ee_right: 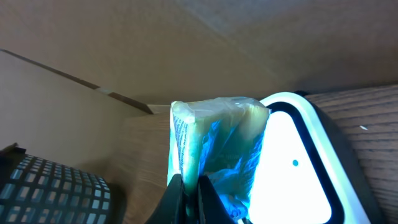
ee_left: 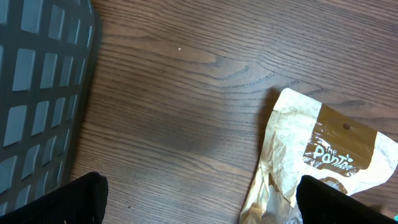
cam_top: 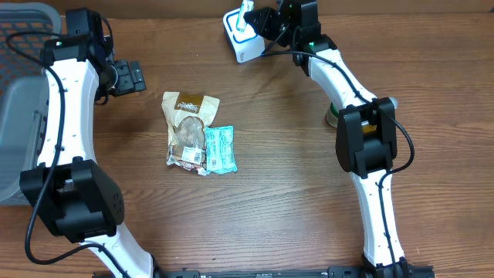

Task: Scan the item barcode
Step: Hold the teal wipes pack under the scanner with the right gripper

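One packet (ee_right: 217, 146) sits pinched in the right end effector (ee_right: 191, 191), beside the scanner (ee_right: 295, 186).

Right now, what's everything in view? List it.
scanner: 1, white, blue-lit face, far edge of table
held packet: 1, clear, pale green, in front of the scanner face
pouch: 1, brown and cream, mid-table
teal packet: 1, teal, at the pouch's lower right
basket: 1, grey, left edge
round object: 1, tan, partly hidden by right arm, unidentifiable
table: 1, brown wood
left gripper: 1, black, open, empty
right gripper: 1, black, shut on held packet
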`<state>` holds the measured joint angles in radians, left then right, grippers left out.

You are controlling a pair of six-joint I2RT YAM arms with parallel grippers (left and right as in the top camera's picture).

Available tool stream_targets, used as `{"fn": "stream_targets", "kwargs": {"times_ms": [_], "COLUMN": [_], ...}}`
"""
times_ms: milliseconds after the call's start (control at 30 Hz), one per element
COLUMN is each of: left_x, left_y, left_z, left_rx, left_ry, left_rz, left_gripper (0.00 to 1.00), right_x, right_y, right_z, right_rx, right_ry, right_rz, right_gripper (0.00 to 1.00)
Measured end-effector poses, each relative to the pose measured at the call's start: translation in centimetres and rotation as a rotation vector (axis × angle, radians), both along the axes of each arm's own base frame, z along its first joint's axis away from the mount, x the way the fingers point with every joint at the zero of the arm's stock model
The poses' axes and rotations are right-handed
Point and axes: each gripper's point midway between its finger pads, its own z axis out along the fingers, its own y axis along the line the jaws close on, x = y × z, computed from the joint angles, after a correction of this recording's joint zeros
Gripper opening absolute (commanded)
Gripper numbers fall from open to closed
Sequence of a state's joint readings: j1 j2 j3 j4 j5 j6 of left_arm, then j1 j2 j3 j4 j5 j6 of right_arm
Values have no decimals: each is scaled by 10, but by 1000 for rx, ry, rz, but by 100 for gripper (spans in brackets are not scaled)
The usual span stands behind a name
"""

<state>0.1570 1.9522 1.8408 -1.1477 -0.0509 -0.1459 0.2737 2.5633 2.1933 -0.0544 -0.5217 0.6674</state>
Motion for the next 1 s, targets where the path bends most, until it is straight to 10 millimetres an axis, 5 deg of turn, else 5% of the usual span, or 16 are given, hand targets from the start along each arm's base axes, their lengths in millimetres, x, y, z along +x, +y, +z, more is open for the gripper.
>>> {"fn": "stream_targets", "kwargs": {"times_ms": [633, 1000], "left_x": [0, 0], "left_y": [0, 0], "left_z": [0, 0], "left_rx": [0, 0], "left_ry": [0, 0], "left_rz": [0, 0], "left_gripper": [100, 99], "right_x": [-4, -27], "right_y": [4, 3], "right_z": [-20, -36], "right_rx": [22, -8], "right_ry": [68, 217], "right_rz": [12, 57], "right_gripper": [4, 4]}}
